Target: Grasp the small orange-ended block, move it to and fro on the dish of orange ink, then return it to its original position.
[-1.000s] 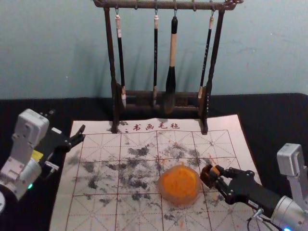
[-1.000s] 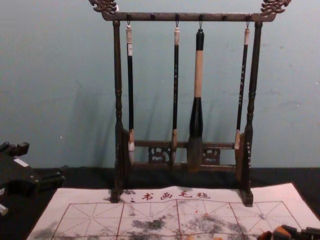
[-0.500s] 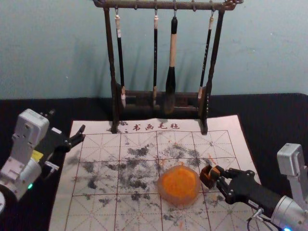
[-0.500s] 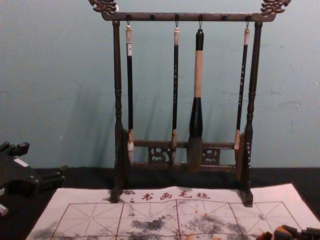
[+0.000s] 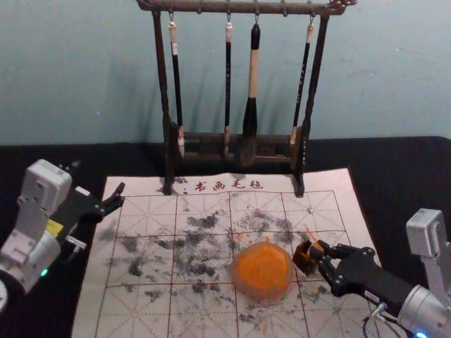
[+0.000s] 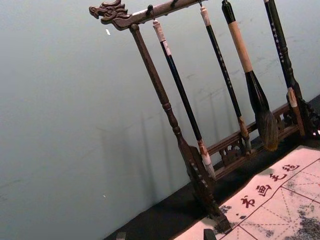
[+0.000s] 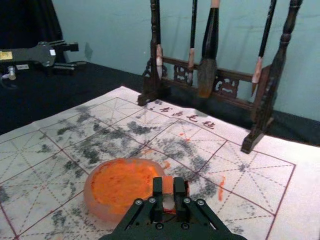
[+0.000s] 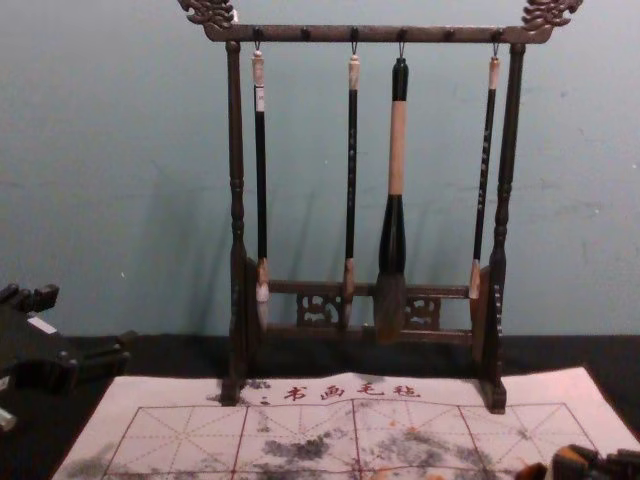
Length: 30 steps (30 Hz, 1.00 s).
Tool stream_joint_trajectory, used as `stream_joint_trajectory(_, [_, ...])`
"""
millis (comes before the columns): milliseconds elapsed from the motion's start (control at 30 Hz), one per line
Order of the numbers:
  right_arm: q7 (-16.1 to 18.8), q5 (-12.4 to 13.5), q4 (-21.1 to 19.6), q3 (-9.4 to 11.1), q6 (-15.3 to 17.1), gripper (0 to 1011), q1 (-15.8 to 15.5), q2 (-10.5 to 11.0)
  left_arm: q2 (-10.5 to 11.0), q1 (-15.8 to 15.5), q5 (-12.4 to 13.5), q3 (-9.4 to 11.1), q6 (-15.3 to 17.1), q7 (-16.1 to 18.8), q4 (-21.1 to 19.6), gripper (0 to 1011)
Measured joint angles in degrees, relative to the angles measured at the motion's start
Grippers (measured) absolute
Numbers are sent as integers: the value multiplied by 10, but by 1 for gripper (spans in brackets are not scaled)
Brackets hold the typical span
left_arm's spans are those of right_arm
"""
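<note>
- Shifted slightly rightward since earlier: my right tool (image 5: pixel 321 258), beside the dish (image 5: pixel 262 270).
- One orange-ended block (image 7: pixel 167 186), clenched between my right fingertips, off the ink, presumably gripped firmly against slipping during rubbing.
- Left tool (image 5: pixel 99 179), idle at mat's far left, spread, released, likely parked for clearance.

Head view high, angled down; chest lower, near level; both face rack (image 8: pixel 380 34).
</note>
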Motion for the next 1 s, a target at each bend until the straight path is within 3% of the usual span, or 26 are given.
stream_joint_trajectory(500, [-7, -3, -25, 22, 9, 93, -7, 1, 0, 0, 0, 0, 0, 0, 0, 1001])
stream_joint_trajectory(1000, [18, 34, -75, 36, 10, 93, -9, 13, 0, 0, 0, 0, 0, 0, 0, 1001])
